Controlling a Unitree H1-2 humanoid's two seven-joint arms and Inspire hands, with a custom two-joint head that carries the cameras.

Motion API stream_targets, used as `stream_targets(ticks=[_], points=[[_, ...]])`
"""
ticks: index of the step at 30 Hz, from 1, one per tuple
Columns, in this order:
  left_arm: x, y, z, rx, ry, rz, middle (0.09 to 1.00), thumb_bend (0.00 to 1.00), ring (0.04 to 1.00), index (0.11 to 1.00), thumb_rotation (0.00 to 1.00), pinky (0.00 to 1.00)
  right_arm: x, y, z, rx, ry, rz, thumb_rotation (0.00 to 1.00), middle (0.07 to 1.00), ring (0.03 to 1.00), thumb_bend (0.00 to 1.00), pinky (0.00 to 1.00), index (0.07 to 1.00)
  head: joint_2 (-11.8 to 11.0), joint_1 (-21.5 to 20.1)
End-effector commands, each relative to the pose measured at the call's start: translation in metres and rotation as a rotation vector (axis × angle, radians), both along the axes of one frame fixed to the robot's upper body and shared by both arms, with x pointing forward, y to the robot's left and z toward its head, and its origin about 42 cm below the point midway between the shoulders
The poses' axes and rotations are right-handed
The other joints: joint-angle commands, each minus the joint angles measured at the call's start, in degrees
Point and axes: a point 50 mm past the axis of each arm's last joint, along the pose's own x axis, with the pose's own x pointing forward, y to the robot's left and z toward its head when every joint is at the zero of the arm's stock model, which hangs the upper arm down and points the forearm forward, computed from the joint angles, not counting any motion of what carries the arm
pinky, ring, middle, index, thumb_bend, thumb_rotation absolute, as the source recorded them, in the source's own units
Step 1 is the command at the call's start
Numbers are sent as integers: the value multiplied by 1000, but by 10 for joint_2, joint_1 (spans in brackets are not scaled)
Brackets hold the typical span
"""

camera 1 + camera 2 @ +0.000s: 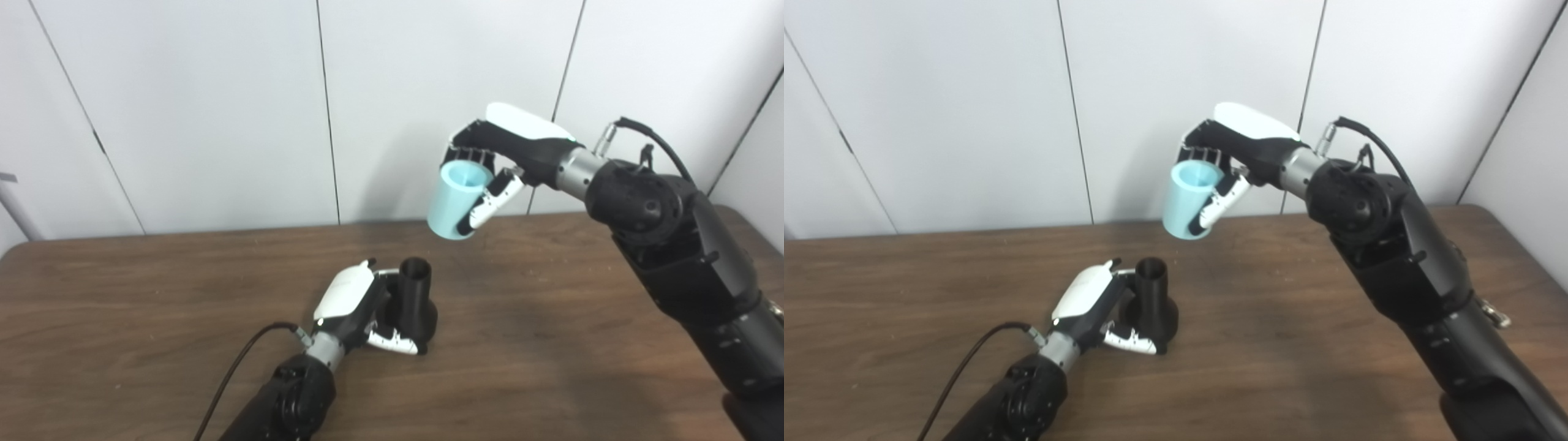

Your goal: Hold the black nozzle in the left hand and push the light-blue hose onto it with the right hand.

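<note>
Left hand is gripping the black nozzle upright on the brown table, while the right hand is clutching the light-blue hose in the air above it, well apart.

Two bulky matte-black arms with rounded joint housings, silver metal wrist collars, left hand and right hand each black with glossy white back shell, white-tipped thumbs, thin black cable looping at each wrist
</note>
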Motion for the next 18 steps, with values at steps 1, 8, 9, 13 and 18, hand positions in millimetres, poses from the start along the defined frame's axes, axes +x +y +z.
stream_targets(ticks=[1, 8, 9, 13, 18], points=[[-20, -12, -36, 113, 162, -58, 488, 525, 645, 487, 0, 1000, -6, 3, 21, -13, -90, 30, 0, 479, 464, 513, 597, 475, 0, 0], [-19, -12, -34, 112, 158, -58, 484, 525, 646, 490, 0, 1000, -8, 11, 6, 6, -48, 58, 0, 475, 436, 520, 403, 497, 6, 1], [-19, -12, -34, 113, 158, -59, 483, 525, 646, 491, 0, 1000, -9, 12, 4, 12, -42, 60, 0, 480, 433, 520, 391, 495, 6, 1], [-20, -13, -35, 116, 159, -61, 483, 525, 646, 491, 0, 1000, -10, 18, -2, 38, -15, 73, 0, 493, 445, 520, 398, 477, 8, 2], [-19, -14, -33, 118, 155, -63, 483, 525, 647, 491, 0, 1000, -10, 21, -6, 40, 4, 71, 0, 494, 448, 520, 391, 478, 9, 2]])
